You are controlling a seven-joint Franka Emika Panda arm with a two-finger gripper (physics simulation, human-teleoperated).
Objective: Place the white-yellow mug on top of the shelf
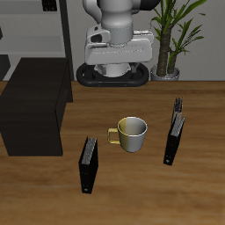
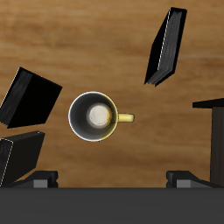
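The white-yellow mug [image 1: 132, 134] is seen upright on the table [image 1: 123, 198] at the centre of the exterior frame, untouched, with the shelf [image 1: 33, 105] cut off at the left edge. The gripper [image 1: 112, 63] is largely masked by the arm's body at the top centre, so only dark finger parts [image 2: 44, 181] are made out in the wrist view, set wide apart. Two black boxes [image 1: 177, 132] overlap at centre right, and a third box [image 1: 89, 164] stands at lower left.

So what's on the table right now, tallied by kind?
Mug: 1, the white-yellow mug
Black book-like boxes: 3
Shelf: 1, the shelf
Total: 5
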